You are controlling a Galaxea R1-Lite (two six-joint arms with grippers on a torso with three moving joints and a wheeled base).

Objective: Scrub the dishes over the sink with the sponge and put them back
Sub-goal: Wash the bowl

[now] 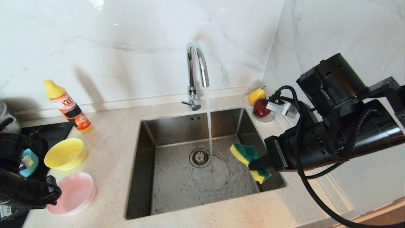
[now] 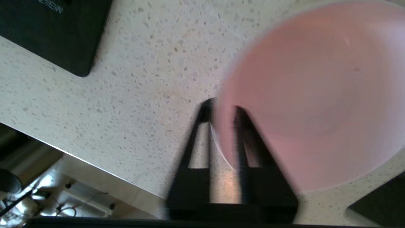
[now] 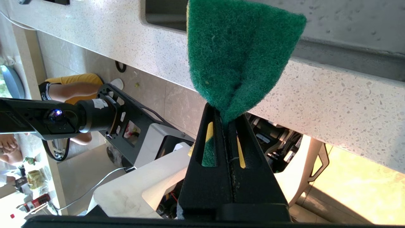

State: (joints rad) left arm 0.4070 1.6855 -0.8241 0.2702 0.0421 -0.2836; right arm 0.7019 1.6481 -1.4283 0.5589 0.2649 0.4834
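The pale pink bowl rests on the counter left of the sink. My left gripper straddles the rim of this pink bowl, one finger outside and one inside, with a gap between them. The yellow bowl stands behind it. The teal-blue bowl is partly hidden by my left arm. Over the right side of the sink, my right gripper is shut on the folded green and yellow sponge. In the right wrist view the sponge bulges out beyond the gripper.
Water runs from the chrome faucet down beside the drain strainer. An orange dish-soap bottle stands at the back left. A white saucer with fruit sits in the back right corner. A black cooktop and steel pot lie far left.
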